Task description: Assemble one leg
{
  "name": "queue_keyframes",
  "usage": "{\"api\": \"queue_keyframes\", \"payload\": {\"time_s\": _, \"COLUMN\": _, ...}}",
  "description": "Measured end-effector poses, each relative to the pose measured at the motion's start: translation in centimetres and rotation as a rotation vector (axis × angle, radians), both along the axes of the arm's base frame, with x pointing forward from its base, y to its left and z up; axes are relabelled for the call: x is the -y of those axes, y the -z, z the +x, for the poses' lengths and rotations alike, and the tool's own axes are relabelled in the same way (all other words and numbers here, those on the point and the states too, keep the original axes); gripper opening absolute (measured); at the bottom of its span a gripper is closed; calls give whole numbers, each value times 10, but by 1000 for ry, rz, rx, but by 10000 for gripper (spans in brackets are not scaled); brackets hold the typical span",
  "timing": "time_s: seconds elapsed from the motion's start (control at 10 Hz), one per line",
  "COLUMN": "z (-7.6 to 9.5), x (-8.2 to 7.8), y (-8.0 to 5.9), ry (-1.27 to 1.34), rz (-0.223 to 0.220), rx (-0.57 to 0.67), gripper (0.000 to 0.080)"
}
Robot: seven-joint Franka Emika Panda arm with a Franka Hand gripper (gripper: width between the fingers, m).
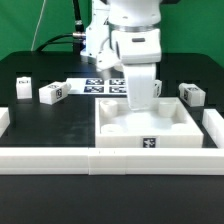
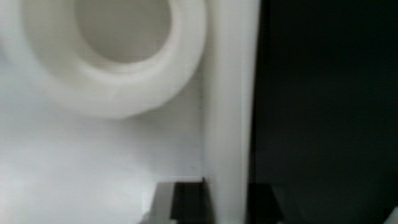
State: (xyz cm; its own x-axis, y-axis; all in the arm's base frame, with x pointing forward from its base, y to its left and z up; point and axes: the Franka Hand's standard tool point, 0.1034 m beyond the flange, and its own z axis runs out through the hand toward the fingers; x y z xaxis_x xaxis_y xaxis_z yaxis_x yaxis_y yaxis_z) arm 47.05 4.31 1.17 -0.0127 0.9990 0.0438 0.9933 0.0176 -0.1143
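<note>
**Pincer low over the tray, 3 legs lying loose**

The arm stands over the white tray (image 1: pixel 115 130), its pincer (image 1: pixel 140 100) gripping the tray's back wall. The pincer is nearly closed. The wrist view shows a round socket (image 2: pixel 107 40) in the tray from very close. On the black tabletop (image 1: pixel 60 125), the first leg (image 1: pixel 25 88) and second leg (image 1: pixel 52 93) lie toward the edge on the exterior view's left. The third leg (image 1: pixel 190 95) lies toward the opposite edge, just beside the tray. The marker board (image 1: pixel 103 85) lies behind.
</note>
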Motion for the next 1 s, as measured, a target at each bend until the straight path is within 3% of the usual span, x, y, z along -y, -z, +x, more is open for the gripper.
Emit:
{"api": "queue_keyframes", "payload": {"time_s": 0.4, "z": 23, "x": -19, "y": 1, "ry": 4, "rz": 7, "rx": 19, "gripper": 73}}
{"api": "queue_keyframes", "payload": {"time_s": 0.7, "z": 28, "x": -22, "y": 1, "ry": 21, "rz": 7, "rx": 20, "gripper": 73}}
{"api": "queue_keyframes", "payload": {"time_s": 0.8, "z": 28, "x": -21, "y": 1, "ry": 22, "rz": 7, "rx": 20, "gripper": 151}}
{"api": "queue_keyframes", "payload": {"time_s": 0.9, "z": 28, "x": -21, "y": 1, "ry": 22, "rz": 7, "rx": 20, "gripper": 285}}
{"api": "queue_keyframes", "payload": {"time_s": 1.0, "z": 28, "x": -21, "y": 1, "ry": 22, "rz": 7, "rx": 19, "gripper": 285}}
